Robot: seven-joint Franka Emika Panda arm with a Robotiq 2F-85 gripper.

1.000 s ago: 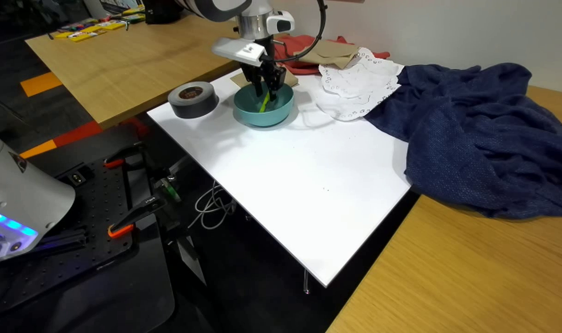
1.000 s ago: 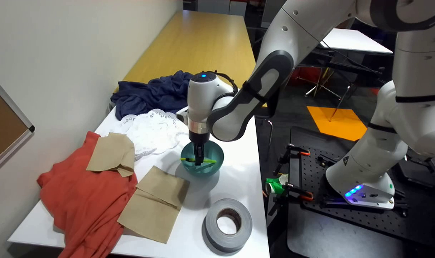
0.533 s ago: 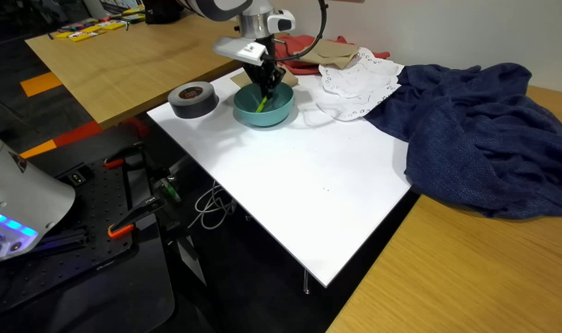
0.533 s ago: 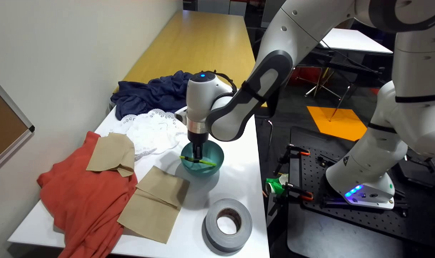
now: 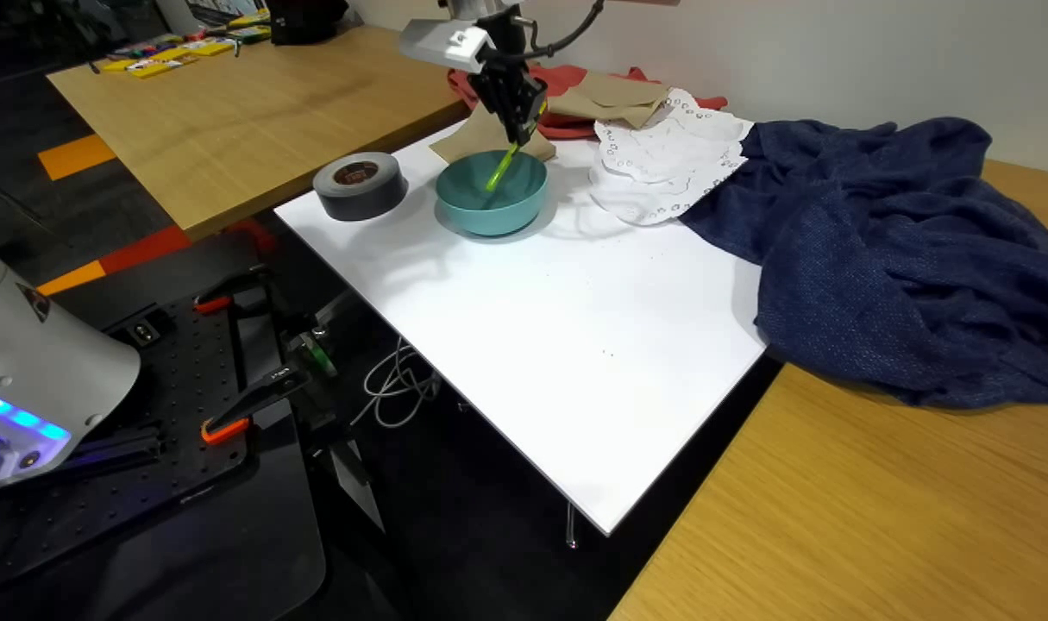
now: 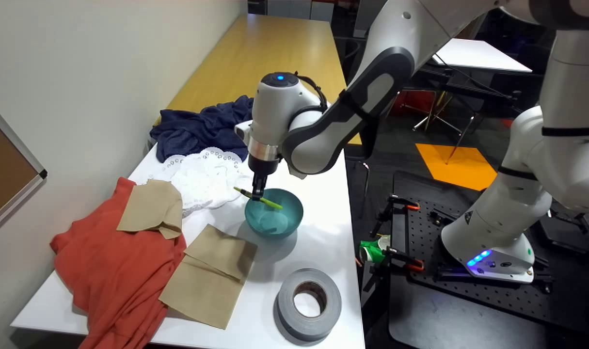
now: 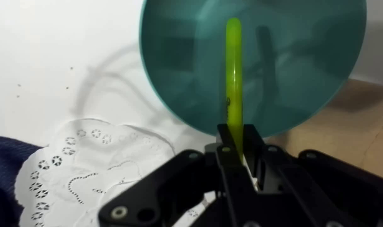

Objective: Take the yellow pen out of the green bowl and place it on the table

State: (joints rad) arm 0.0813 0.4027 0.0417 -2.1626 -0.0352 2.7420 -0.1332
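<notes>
- Green bowl: upright on the white tabletop, mouth upward; in the wrist view its inner surface carries several shadows, one of them a slim dark bar.
- Yellow pen: held above the bowl in a tilted position, one end over the bowl's interior, the other end outside the outline of the rim in an exterior view. Whether the end over the interior dips below the rim cannot be told.
- Tool: its two fingers pinch the pen between them; dark lettering shows on the barrel just ahead of the fingertips.
- Tape roll: lying flat near the bowl; in an exterior view, white surface is visible through its round core.
- Perforated white doilies: spread near the bowl, which stands between them and the tape roll.
- Folded brown paper: just beside the bowl; contact cannot be told.
- Second piece of brown paper: resting on the crumpled red cloth.
- Dark blue cloth: heaped partly on the white tabletop and partly on the tan wooden tabletop.
</notes>
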